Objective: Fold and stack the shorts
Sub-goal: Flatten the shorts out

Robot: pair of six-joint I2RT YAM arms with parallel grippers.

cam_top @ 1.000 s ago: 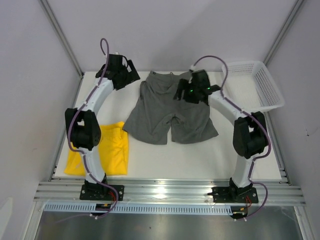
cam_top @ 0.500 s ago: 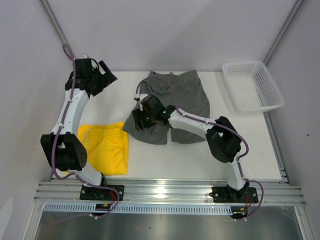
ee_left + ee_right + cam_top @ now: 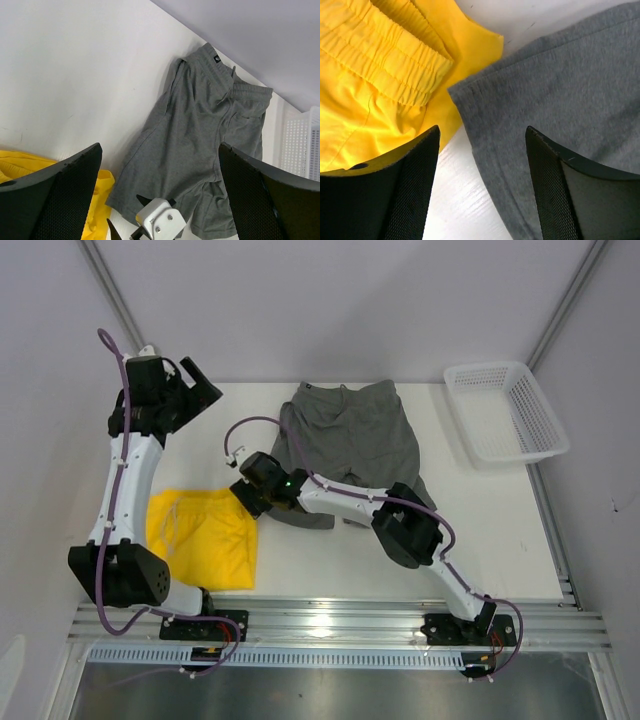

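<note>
The grey-green shorts point(image 3: 345, 445) lie spread flat at the back middle of the table, waistband at the far edge. The yellow shorts point(image 3: 205, 540) lie folded at the front left. My right gripper point(image 3: 243, 498) is open and low over the grey shorts' left leg hem, beside the yellow pair. In the right wrist view the gripper point(image 3: 481, 135) holds nothing; the grey hem corner point(image 3: 470, 95) lies between the fingers, the yellow waistband point(image 3: 380, 70) to the left. My left gripper point(image 3: 200, 385) is open and raised at the back left, looking down on the grey shorts point(image 3: 200, 135).
A white mesh basket point(image 3: 505, 410) stands at the back right corner. White walls close in the table at left and back. The right arm stretches across the table's front middle over the grey shorts' legs.
The right arm swung from the grey shorts' right waistband across to their left leg hem. The left arm moved left and up, away from the shorts.
</note>
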